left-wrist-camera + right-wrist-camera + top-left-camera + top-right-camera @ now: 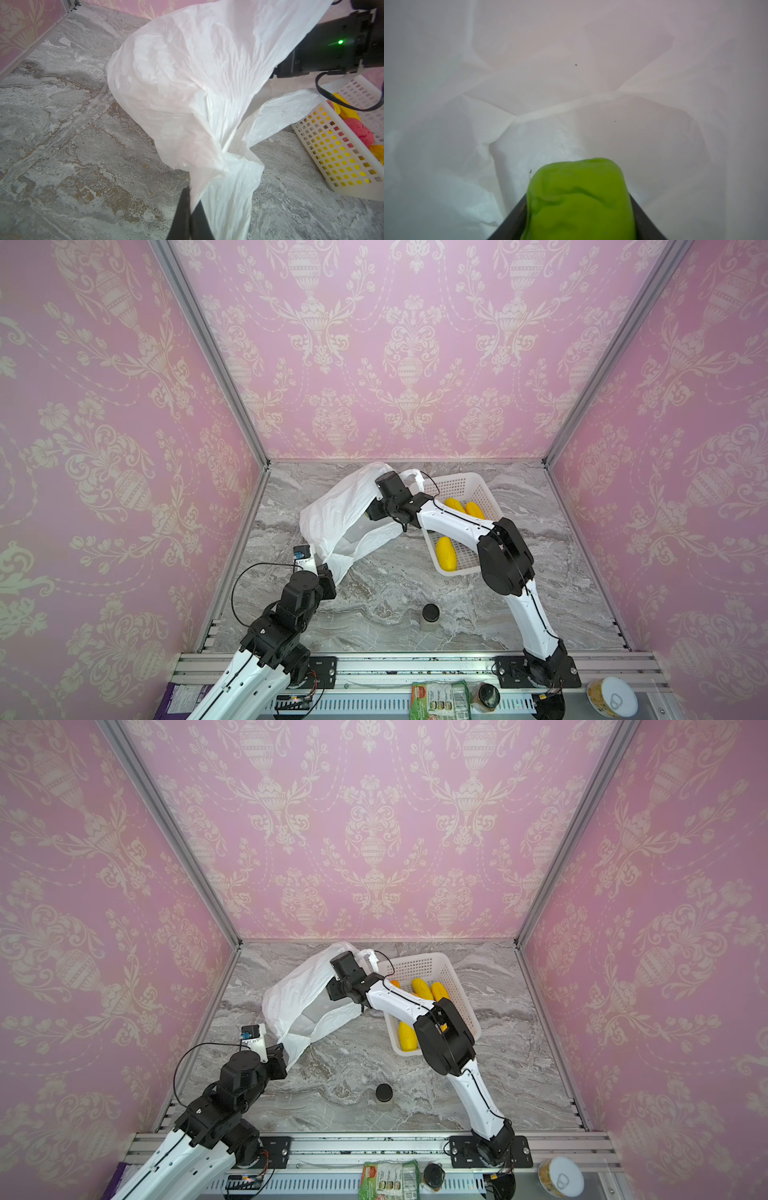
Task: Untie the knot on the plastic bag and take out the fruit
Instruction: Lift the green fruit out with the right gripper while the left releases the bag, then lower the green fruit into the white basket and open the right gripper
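The bag (pixel 340 506) lies on the desk (pixel 395 593) at rear centre, just left of the basket (pixel 453 479), and its mouth stands open toward the basket in both top views. The left pincer (pixel 192 199) is closed on a bunched edge of the bag at its near end; the film rises from the fingers (pixel 180 207) in taut folds. In a top view the same pincer (pixel 282 1060) holds this edge clear of the desk. The right arm reaches across the basket and enters the bag mouth, so the top views do not show its pincer. The right wrist view looks along the inside of the bag (pixel 571 83). There the right pincer (pixel 580 209) is closed on a lumpy green fruit (pixel 577 182), with one dark finger against each side of it. The basket holds three yellow fruits (pixel 446 553): two side by side toward the rear and one toward the front. The left wrist view shows the basket (pixel 311 133) also holding a pink-red fruit (pixel 357 131) and an orange-yellow fruit (pixel 378 151). A dark-lidded jar (pixel 430 616) stands upright near the front of the desk, well apart from bag and basket.
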Action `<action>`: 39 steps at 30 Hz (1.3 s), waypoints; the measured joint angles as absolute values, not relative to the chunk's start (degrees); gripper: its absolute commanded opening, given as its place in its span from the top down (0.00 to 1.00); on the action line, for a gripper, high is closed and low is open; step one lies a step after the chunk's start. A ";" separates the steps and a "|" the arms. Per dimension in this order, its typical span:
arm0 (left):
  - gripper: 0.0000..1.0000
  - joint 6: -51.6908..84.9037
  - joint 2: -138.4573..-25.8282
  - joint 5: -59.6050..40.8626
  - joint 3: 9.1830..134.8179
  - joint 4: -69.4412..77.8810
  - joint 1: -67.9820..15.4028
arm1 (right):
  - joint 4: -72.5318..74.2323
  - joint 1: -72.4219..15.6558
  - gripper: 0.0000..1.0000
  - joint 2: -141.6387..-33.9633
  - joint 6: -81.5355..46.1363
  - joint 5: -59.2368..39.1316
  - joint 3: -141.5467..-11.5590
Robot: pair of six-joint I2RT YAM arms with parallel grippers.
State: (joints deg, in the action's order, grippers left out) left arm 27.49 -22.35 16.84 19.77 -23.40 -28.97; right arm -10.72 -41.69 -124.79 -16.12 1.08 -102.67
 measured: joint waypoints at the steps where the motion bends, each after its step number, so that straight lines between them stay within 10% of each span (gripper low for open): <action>1: 1.00 27.49 -22.55 16.84 19.77 -23.31 -28.97 | -9.17 -41.78 0.58 -121.97 -16.14 0.14 -99.42; 19: 1.00 27.40 -49.23 12.73 38.70 -7.75 -28.75 | -2.02 -46.81 0.65 -109.75 -13.74 -5.13 -78.13; 27: 1.00 25.67 -64.60 13.39 38.70 -4.21 -22.00 | 0.49 -49.21 0.64 -83.81 -11.99 1.87 -61.82; 33: 1.00 24.71 -66.96 12.73 38.70 -2.48 -19.27 | 2.74 -40.25 0.63 -65.23 -14.90 13.02 -52.03; 39: 0.81 23.38 -66.11 12.53 38.72 -2.42 -19.03 | 0.49 -27.20 0.70 -73.12 -20.21 14.41 -51.64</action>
State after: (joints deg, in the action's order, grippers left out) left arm 23.38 -66.11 12.53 38.72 -2.42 -19.03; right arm 0.49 -27.20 -73.12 -20.21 14.41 -51.64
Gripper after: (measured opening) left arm 0.132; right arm 0.575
